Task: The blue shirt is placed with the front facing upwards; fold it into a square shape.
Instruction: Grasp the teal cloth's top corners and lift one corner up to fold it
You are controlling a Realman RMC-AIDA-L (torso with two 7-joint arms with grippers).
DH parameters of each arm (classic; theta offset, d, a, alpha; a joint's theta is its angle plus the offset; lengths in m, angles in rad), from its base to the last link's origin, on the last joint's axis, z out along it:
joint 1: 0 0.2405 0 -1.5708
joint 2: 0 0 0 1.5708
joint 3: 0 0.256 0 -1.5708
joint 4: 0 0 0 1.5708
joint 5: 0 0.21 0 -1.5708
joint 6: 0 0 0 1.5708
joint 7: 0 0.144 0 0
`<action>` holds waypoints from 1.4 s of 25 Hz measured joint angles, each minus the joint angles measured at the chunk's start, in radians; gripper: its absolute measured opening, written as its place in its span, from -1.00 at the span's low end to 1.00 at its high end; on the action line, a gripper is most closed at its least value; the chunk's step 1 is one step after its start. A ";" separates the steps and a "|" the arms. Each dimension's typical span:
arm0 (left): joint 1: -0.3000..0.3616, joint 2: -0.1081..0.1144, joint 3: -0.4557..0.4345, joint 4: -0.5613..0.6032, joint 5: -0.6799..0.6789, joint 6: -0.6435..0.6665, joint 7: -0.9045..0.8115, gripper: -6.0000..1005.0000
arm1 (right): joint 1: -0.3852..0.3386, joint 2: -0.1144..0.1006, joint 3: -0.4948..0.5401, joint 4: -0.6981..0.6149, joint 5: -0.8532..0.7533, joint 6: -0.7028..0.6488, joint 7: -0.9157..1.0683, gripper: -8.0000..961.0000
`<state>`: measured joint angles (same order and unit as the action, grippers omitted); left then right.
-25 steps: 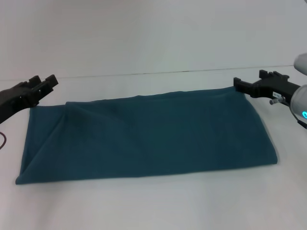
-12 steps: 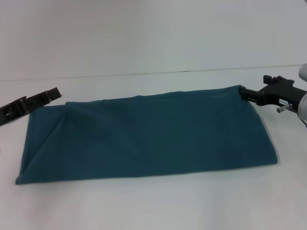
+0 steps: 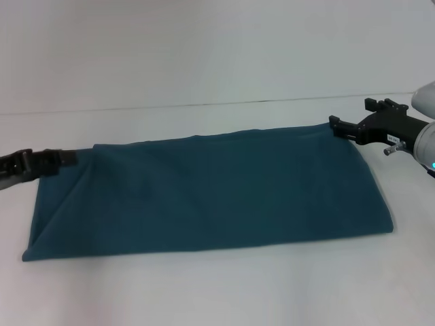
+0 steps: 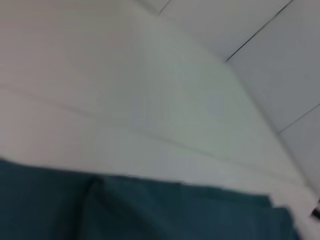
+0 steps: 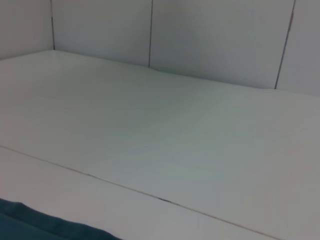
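The blue shirt [image 3: 204,193] lies folded into a long band across mid-frame on my white surface [image 3: 217,292]. Left gripper [image 3: 64,157] and right gripper [image 3: 334,125] sit at its upper corners; I cannot tell their jaws' state.

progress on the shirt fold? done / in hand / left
Done: the blue shirt lies in a long flat band on the table; no lettering shows, so one lengthwise fold looks made.
In hand: the left gripper is at the band's far left corner and the right gripper at its far right corner; grip unclear.
Left: the band is much wider than deep, so it needs folding crosswise into a square.
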<state>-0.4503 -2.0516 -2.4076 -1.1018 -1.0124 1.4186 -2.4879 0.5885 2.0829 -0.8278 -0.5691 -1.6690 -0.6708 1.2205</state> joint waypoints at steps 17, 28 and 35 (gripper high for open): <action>-0.163 0.032 0.008 -0.054 0.444 0.110 -0.186 0.11 | 0.050 0.004 0.002 0.052 0.031 0.009 -0.070 0.87; -0.168 0.025 0.008 -0.040 0.506 0.118 -0.208 0.11 | 0.063 0.006 -0.005 0.063 0.032 0.009 -0.080 0.87; -0.180 0.011 0.009 0.003 0.569 0.118 -0.215 0.12 | 0.069 0.006 -0.005 0.079 0.032 0.010 -0.080 0.87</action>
<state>-0.6307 -2.0407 -2.3990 -1.0988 -0.4429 1.5366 -2.7032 0.6575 2.0893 -0.8330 -0.4899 -1.6366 -0.6610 1.1400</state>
